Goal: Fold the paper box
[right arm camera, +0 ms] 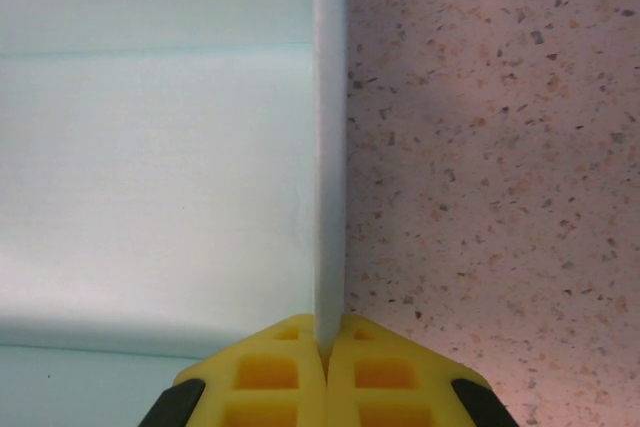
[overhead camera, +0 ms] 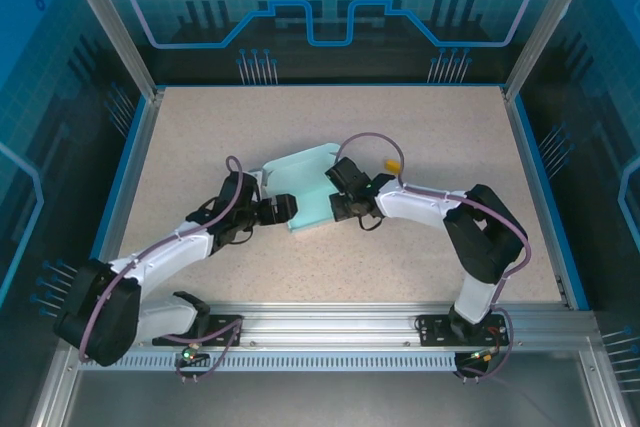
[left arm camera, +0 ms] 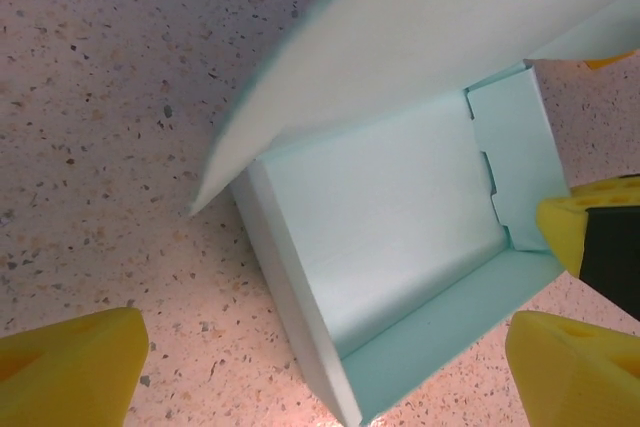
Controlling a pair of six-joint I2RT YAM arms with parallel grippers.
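The paper box (overhead camera: 305, 187) is pale blue card, standing as a shallow tray in the middle of the table with its lid flap raised at the far side. In the left wrist view the tray's floor (left arm camera: 380, 217) lies under the big tilted lid flap (left arm camera: 420, 37). My left gripper (overhead camera: 287, 210) is open at the box's near-left corner; its yellow fingers (left arm camera: 70, 367) straddle that corner (left arm camera: 325, 347) without touching it. My right gripper (overhead camera: 341, 203) is shut on the box's thin upright side wall (right arm camera: 329, 147), pinched between the yellow pads (right arm camera: 325, 347).
A tiny orange-yellow object (overhead camera: 393, 162) lies on the speckled table just right of the box, near the right arm's cable. Blue rails (overhead camera: 540, 197) border the table (overhead camera: 200, 127), and bare surface stretches on all sides of the box.
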